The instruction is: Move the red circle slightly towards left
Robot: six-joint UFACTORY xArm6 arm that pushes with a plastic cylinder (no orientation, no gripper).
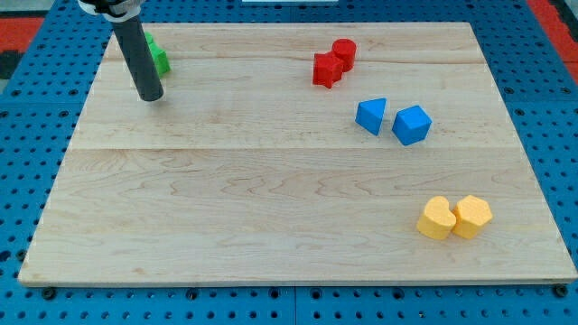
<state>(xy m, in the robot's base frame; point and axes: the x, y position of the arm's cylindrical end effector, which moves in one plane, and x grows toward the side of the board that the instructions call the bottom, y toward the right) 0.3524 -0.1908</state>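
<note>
Red circle sits near the view's top, a little right of centre, on the wooden bench. It is a short cylinder standing on its flat end, so its axis runs upright and, being round, it shows no facing direction across the board. Touching its lower left side is a red star-like block with notched edges; this block lies directly on the circle's left and is the one thing in the way on that side.

Below and to the right, well apart from the red pair, are a blue triangular block and just beside it a blue block with angled faces, whose exact shape I cannot make out. Near the view's bottom right two yellow blocks touch: a yellow heart-like block and a yellow hexagon.

At the view's top left, my tip rests on the bench, far from the red circle, with bare wood between them. There is no claw on the arm, only the dark rod, which holds nothing. A green block is partly hidden behind the rod, just above the tip; its shape cannot be told.

All blocks look like smooth, matte solids. The bench is pale grained planks, set on a blue perforated surface.
</note>
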